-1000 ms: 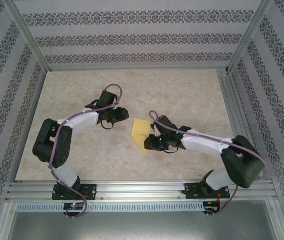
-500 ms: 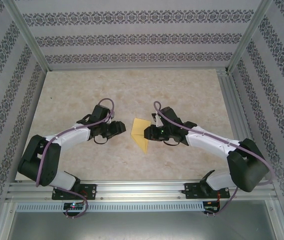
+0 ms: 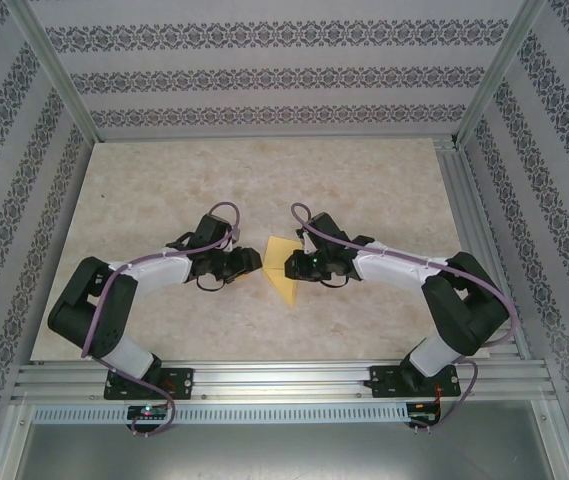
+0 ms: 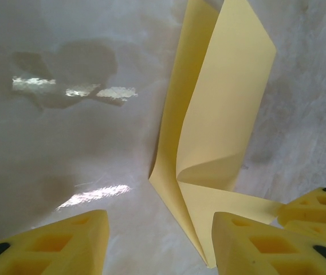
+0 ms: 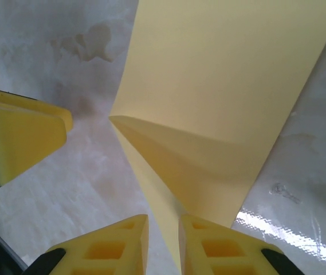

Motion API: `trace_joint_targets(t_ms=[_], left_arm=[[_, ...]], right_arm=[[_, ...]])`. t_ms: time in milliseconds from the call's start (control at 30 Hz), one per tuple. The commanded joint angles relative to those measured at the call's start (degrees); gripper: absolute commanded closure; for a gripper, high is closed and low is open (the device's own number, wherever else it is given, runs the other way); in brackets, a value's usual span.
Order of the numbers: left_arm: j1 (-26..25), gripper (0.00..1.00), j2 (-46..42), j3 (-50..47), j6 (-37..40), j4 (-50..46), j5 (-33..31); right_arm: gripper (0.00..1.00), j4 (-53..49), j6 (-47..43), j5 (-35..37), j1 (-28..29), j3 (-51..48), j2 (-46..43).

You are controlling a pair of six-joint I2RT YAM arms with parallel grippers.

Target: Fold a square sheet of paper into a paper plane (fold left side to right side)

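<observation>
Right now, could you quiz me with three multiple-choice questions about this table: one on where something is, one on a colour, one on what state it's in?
1. Where is the sheet of paper?
A) on a shelf
B) on the table, between the two sets of jaws
C) in a bin

2. What colour is it?
A) blue
B) white
C) yellow

3. How does it lie?
A) fully flat
B) partly folded, one flap raised
C) crumpled into a ball

Answers:
1 B, the top view shows it mid-table with jaws on either side.
2 C, it is yellow in every view.
3 B, the left wrist view shows a flap standing up off the table above a crease.
</observation>
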Motion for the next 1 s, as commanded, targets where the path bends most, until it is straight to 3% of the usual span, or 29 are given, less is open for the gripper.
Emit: trace_joint_targets(t_ms=[0,967], left_arm=[[-1.3,0.48,1.5,2.4,-1.1,3.0,0.8],[-4.6,0.67,10.5,8.0,-1.8,4.1,0.3]], right_arm=[[0.79,-0.3,-1.9,0.9,-0.6,1.3,1.4],[0.79,1.3,-2.3,0.2,-2.0,1.7,5.4]])
